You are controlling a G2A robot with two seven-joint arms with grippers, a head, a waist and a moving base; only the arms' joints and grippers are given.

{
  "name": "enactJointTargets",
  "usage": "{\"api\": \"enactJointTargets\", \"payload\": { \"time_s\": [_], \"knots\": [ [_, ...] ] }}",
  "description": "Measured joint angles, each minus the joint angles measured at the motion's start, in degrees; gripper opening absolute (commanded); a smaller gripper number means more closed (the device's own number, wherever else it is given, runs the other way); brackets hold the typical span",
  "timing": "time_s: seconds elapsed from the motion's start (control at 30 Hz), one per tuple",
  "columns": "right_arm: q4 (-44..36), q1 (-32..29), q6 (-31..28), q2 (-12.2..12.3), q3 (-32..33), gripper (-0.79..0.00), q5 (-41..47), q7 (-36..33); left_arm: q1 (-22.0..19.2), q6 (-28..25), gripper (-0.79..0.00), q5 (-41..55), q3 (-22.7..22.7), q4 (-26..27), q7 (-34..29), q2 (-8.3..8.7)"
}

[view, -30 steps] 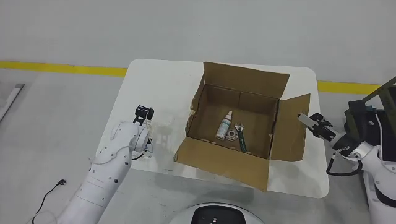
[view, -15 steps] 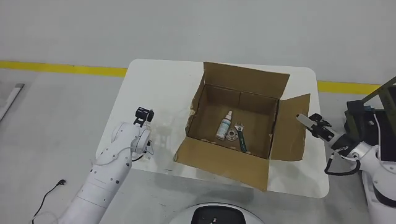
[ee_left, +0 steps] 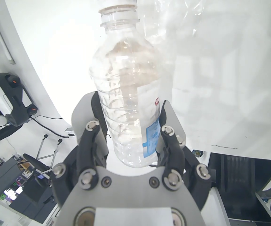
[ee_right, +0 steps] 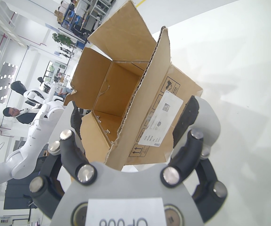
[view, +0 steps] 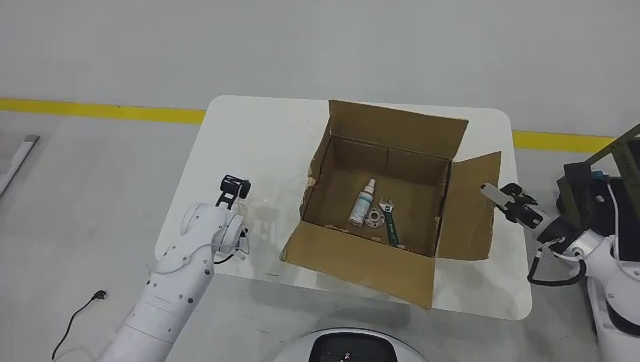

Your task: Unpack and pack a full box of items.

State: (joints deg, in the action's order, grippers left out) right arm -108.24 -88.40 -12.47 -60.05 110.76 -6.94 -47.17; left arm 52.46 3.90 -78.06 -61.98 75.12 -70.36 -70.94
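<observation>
The bench (view: 250, 127) is white with rounded corners and carries one cardboard box (view: 385, 162) standing right of its middle, all four flaps folded outward. The far flap stands up toward the far edge of the bench. The near flap slopes down toward the near edge and reaches it at its right corner. The right flap (ee_right: 149, 109) spreads toward the right edge, leaving a narrow strip of bare bench on that side. A wide stretch of bare surface lies left of the box. On the box floor lie a small white spray bottle (view: 362, 202), a dark wrench (view: 393, 224) just beside it, and a small round part (view: 376, 216) between the two; the rest of the floor is bare cardboard. The left hand (ee_left: 129, 116) is over the left part of the bench, close to the near-left edge and well apart from the box wall. Its fingers (ee_left: 95, 109) are opening around the lower body of a clear plastic water bottle (ee_left: 126, 76) with a white cap. Whether the bottle's base rests on the bench cannot be told. The right hand (ee_right: 134, 111) is at the right side of the box, by the outer edge of the right flap, with its fingers (ee_right: 189, 111) spread apart and nothing held. In the right wrist view the flap's corrugated edge runs between the two fingers; contact with the cardboard cannot be confirmed.
</observation>
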Motion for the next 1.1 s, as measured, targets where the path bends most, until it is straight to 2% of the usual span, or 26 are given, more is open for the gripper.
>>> {"api": "enactJointTargets", "payload": {
  "time_s": [0.27, 0.37, 0.47, 0.5, 0.53, 0.57, 0.6, 0.83, 0.97, 1.1],
  "knots": [
    [-0.4, -0.4, 0.0, 0.3, 0.4, 0.000, 0.7, 0.3, 0.3, -0.5, 0.000, -0.1, -0.8, 0.5, -0.8, -0.08],
    [-1.0, -0.5, 0.2, 0.3, 0.9, 0.000, 2.1, 1.9, 0.7, -0.4, 0.000, -0.2, -1.2, 2.1, -2.0, -0.07],
    [-2.3, -0.6, 0.4, 0.3, 1.7, 0.000, 3.7, 3.9, 2.0, -0.5, 0.000, -0.1, -2.3, 5.9, -3.4, 0.15],
    [-3.0, -0.7, 0.4, 0.3, 2.1, -0.148, 4.1, 4.5, 2.7, -0.8, 0.000, -0.6, -2.7, 8.1, -4.4, 0.31],
    [-3.6, -0.7, 0.5, 0.3, 2.3, -0.434, 4.3, 5.1, 3.3, -0.8, 0.000, -0.9, -3.1, 9.8, -5.2, 0.43],
    [-4.2, -0.7, 0.6, 0.3, 2.5, -0.545, 4.4, 5.6, 4.0, -0.7, 0.000, -0.8, -3.6, 11.7, -5.9, 0.52],
    [-5.2, -0.7, 0.9, 0.3, 2.6, -0.776, 4.5, 6.2, 4.8, -0.4, 0.000, -0.6, -4.4, 14.3, -6.9, 0.65],
    [-11.6, -1.0, 3.9, 0.3, 0.2, -0.785, 3.4, 6.6, 7.9, 0.3, 0.000, -1.9, -6.6, 28.9, -10.3, 1.01],
    [-13.8, -1.2, 6.2, 0.4, -3.0, -0.785, 1.5, 6.1, 7.5, 0.5, 0.000, 0.0, -7.0, 34.0, -10.3, 0.81],
    [-15.2, -1.5, 6.9, 0.4, -5.7, -0.785, -1.5, 6.8, 5.4, 0.2, 0.000, 4.0, -7.1, 37.9, -10.2, 0.41]
  ]
}}
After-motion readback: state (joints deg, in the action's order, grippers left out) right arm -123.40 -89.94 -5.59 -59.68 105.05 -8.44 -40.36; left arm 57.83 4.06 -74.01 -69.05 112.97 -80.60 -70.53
